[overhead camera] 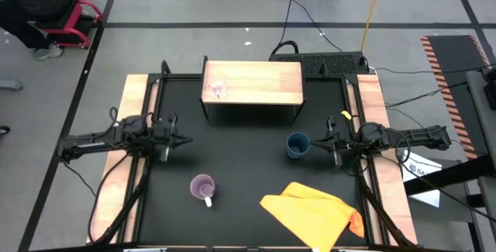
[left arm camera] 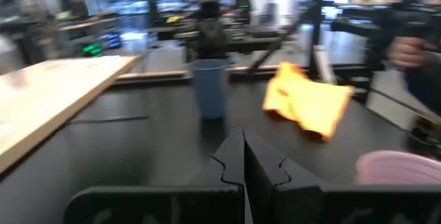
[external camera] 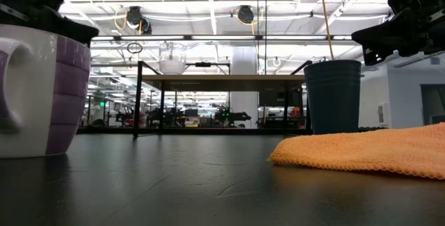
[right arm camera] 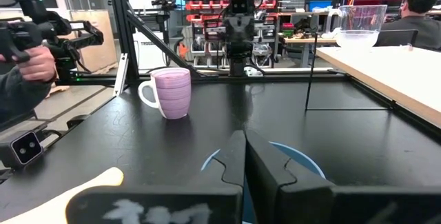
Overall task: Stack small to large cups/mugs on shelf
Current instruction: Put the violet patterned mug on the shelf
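The tiny clear glass (overhead camera: 218, 89) stood on the low shelf's light wooden top (overhead camera: 260, 84). The dark blue cup (overhead camera: 297, 145) sat just before the right gripper (overhead camera: 332, 145), fingers together. The light purple handled mug (overhead camera: 203, 188) stood nearer the front; the left gripper (overhead camera: 177, 138) was likewise closed, holding nothing.

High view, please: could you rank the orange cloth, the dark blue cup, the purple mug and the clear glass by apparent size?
1. orange cloth
2-3. purple mug and dark blue cup, too alike to rank
4. clear glass, on the shelf
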You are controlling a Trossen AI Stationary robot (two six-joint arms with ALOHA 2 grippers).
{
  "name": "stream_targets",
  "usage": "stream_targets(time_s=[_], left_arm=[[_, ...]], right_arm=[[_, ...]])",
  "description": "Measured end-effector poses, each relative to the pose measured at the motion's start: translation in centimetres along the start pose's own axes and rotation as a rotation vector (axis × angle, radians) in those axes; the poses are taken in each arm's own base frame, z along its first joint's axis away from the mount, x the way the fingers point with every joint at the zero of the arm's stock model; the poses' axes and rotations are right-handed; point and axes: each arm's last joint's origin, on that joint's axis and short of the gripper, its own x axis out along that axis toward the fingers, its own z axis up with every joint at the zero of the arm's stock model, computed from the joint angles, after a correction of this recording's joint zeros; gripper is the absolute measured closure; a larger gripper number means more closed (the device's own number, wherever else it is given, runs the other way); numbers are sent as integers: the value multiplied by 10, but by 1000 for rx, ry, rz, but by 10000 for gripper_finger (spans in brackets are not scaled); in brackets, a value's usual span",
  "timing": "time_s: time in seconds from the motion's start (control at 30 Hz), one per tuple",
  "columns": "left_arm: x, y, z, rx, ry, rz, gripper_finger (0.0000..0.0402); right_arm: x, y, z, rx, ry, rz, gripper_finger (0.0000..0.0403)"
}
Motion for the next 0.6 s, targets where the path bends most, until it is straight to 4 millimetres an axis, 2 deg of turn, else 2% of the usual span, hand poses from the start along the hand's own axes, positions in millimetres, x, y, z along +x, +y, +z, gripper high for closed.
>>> stream_targets(time_s=[0.3,0.6], left_arm=[[2,-12,0,29,-5,-182,401],[7,-21,-5,-4,72,-271,401]], right_arm=[[0,0,0,0,0,0,403],[0,0,0,0,-1,0,403]])
